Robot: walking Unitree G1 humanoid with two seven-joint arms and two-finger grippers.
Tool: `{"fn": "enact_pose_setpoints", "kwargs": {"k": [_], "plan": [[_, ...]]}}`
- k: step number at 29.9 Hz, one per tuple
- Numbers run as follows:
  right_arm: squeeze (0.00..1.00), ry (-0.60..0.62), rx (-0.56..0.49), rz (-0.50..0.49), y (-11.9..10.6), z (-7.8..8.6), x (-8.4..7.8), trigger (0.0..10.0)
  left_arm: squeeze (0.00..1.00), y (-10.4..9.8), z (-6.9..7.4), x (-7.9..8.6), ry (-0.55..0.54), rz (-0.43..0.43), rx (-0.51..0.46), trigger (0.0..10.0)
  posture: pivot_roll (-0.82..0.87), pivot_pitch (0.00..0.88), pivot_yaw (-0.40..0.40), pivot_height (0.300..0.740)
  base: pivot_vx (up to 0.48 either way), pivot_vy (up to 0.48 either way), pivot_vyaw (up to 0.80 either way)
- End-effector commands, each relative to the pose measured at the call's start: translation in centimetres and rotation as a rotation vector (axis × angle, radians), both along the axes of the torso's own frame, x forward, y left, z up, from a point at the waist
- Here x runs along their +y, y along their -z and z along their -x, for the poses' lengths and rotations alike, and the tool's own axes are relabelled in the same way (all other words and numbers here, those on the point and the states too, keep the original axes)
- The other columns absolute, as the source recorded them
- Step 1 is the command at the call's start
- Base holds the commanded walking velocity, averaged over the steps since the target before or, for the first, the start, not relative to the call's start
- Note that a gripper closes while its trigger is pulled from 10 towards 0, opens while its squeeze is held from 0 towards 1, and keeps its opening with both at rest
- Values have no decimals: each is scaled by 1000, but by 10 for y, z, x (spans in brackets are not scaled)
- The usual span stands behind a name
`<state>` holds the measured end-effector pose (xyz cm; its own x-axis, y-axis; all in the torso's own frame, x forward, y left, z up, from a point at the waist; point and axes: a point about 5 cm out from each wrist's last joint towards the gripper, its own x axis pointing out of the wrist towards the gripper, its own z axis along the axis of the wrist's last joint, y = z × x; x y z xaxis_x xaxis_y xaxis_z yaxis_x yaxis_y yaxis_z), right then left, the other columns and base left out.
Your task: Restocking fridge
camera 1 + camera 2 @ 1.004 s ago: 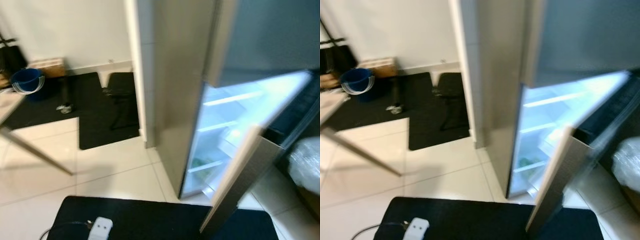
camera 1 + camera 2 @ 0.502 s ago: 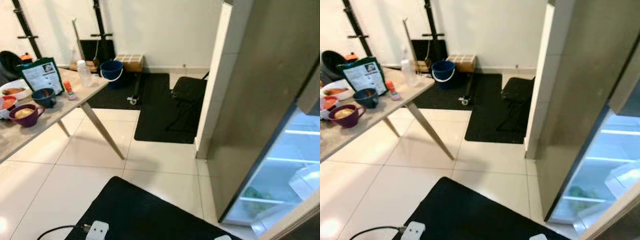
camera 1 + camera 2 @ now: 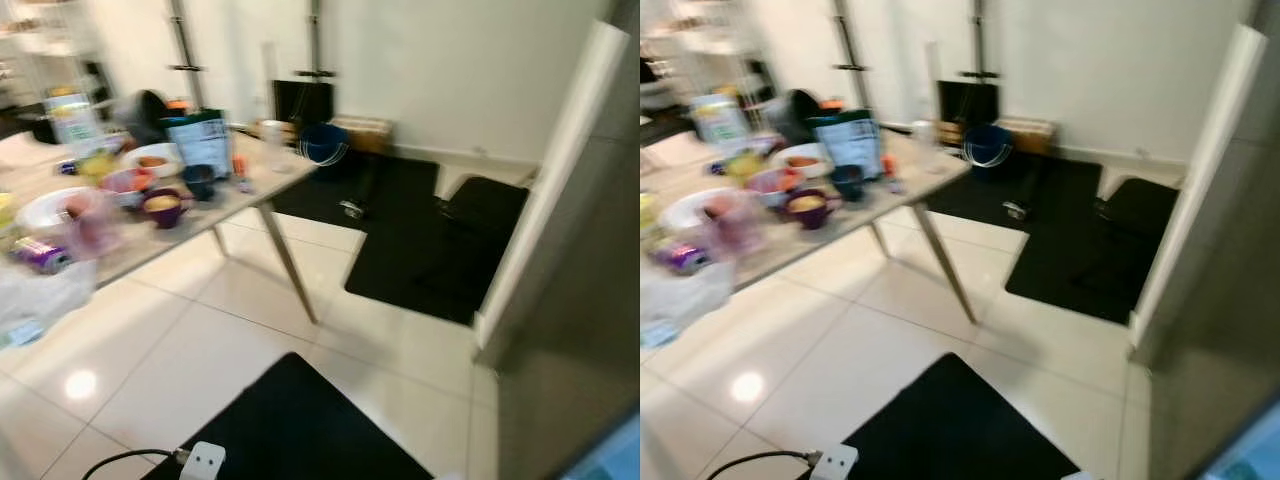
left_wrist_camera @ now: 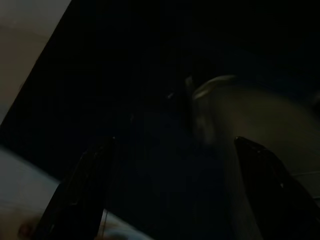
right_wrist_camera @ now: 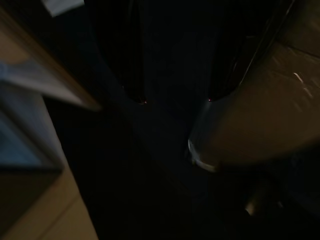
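Observation:
A blurred grey table (image 3: 262,186) stands at the left, crowded with food: a green bag (image 3: 200,143), a purple bowl (image 3: 163,207), a pink bowl (image 3: 125,184), a white bowl (image 3: 152,158), a dark cup (image 3: 198,180) and a clear plastic bag (image 3: 40,290) at the near end. The steel side of the fridge (image 3: 580,380) fills the right edge, with a sliver of its lit inside (image 3: 612,455) at the bottom corner. My left gripper (image 4: 172,150) hangs open over a dark mat. My right gripper (image 5: 177,101) hangs open in shade beside my leg.
A white wall pillar (image 3: 555,200) stands just left of the fridge. Black mats lie on the white tiles at my feet (image 3: 290,430) and by the far wall (image 3: 420,240). A blue bucket (image 3: 325,145) sits behind the table. A white piece of my left arm with its cable (image 3: 200,462) shows above the near mat.
The camera has swung left. The open fridge has slid off to the right edge and the table of food has come into view. Both arms still hang idle.

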<state>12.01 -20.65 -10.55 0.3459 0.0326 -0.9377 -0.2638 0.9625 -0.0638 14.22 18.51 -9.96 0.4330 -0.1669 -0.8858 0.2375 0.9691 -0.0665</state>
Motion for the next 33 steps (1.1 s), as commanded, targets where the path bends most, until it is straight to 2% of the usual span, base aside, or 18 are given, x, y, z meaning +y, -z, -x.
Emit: {"fn": "enact_pose_setpoints", "kwargs": {"k": [1, 12, 21, 33], "plan": [[0, -6, 20, 0, 2, 6, 0, 10000, 0, -2, -5, -2, 23, -9, -12, 10000, 34, 0, 14, 740, 0, 0, 769], [0, -12, 7, 6, 0, -1, -1, 10000, 0, -3, -10, -4, 19, -7, -22, 10000, 40, 0, 4, 740, 0, 0, 769], [0, -16, 9, 13, -1, -1, -3, 10000, 0, 0, -2, -4, 14, -13, 0, 10000, 37, 0, -2, 740, 0, 0, 769], [0, -16, 6, 17, -1, -2, -5, 10000, 0, -1, -5, -5, 5, -10, -6, 10000, 36, 0, -4, 740, 0, 0, 769]]}}
